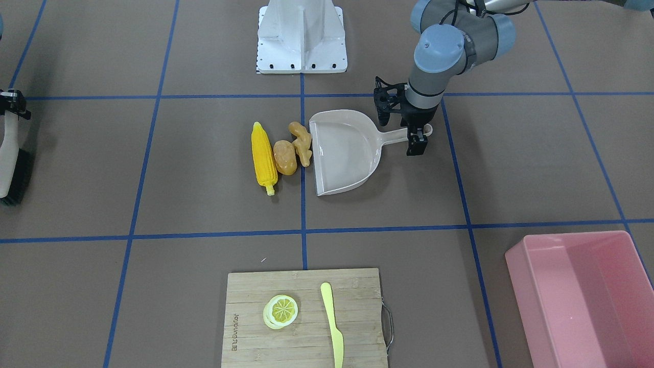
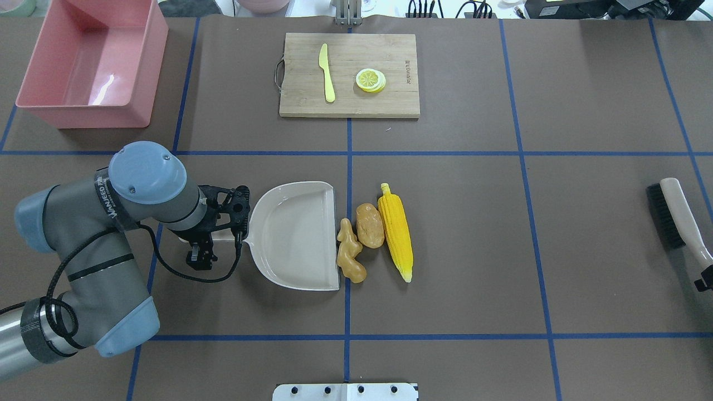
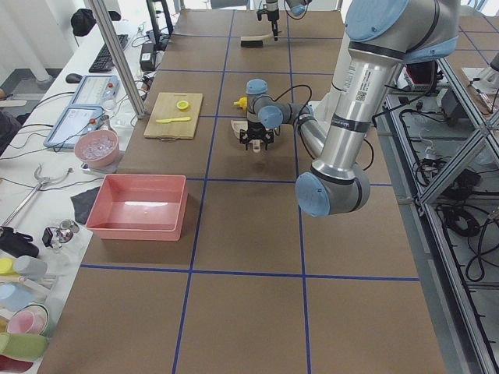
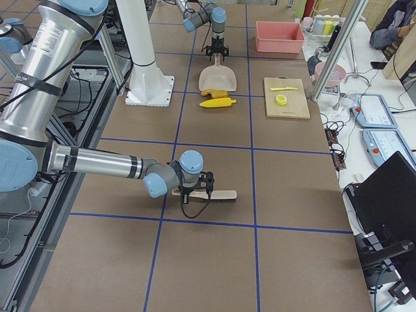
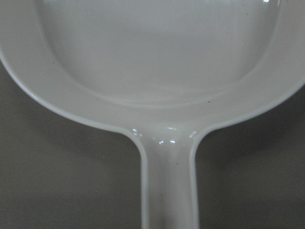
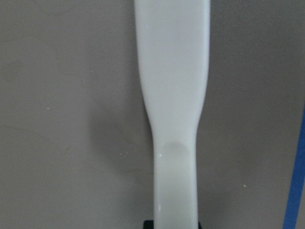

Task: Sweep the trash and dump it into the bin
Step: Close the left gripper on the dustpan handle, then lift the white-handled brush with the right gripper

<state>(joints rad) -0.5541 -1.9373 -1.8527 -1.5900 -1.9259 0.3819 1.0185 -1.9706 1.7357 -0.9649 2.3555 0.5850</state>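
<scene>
Right claw [image 1: 13, 105], half cut off at front view's left edge, grips brush [image 1: 13, 163] handle; left claw [image 1: 415, 137] is closing on dustpan [image 1: 342, 153] handle. Overhead, ctr: ginger [image 2: 350, 259] touches pan lip, then potato [image 2: 370, 225], corn [image 2: 396, 236]; bin [image 2: 83, 114] upper left. Stamp on cutting board [image 2: 390, 55]: we can't read it.

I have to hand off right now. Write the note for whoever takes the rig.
Left hand: still open, closing on the dustpan handle; pan flat, empty.
Right hand: shut on the brush handle, far out on the robot's right.
Ginger, potato and corn lie at the pan's mouth, ginger nearest.
Bin: empty, far left.
Done: brush gripped. Left: grip the pan, sweep all three in, dump.
</scene>
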